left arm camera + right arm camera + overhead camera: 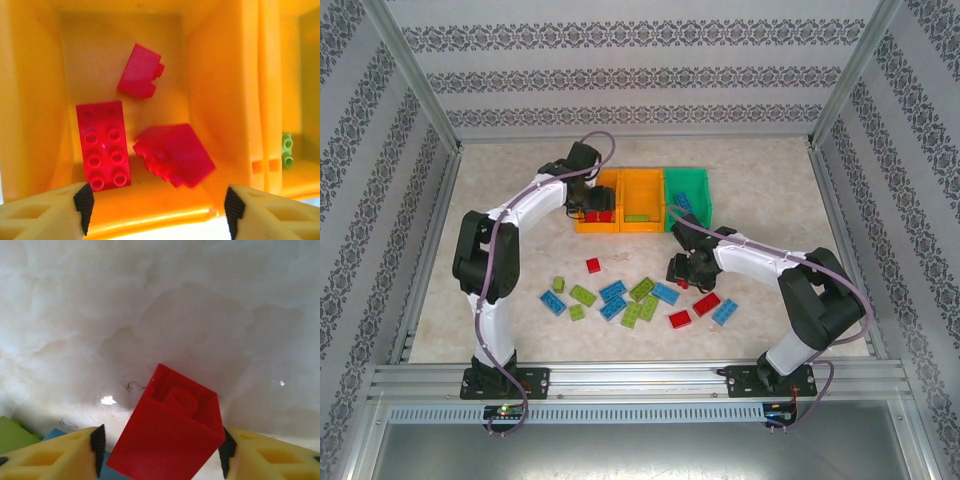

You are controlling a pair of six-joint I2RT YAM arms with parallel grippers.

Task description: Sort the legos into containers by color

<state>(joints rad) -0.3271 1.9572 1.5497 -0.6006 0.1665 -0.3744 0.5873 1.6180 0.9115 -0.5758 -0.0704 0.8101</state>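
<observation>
My left gripper hangs open over the left orange container. Three red legos are in that bin: a long flat one, a small one and a blurred, tilted one just beyond my fingertips. The middle orange container holds a green lego, and the green container holds a blue one. My right gripper is low over the table, closing around a tilted red lego whose hollow underside faces the camera. The pads sit on either side of it.
Several loose legos lie between the arms: a red one, green ones, blue ones, and two more red with a blue to the right. Patterned walls and metal posts fence the table.
</observation>
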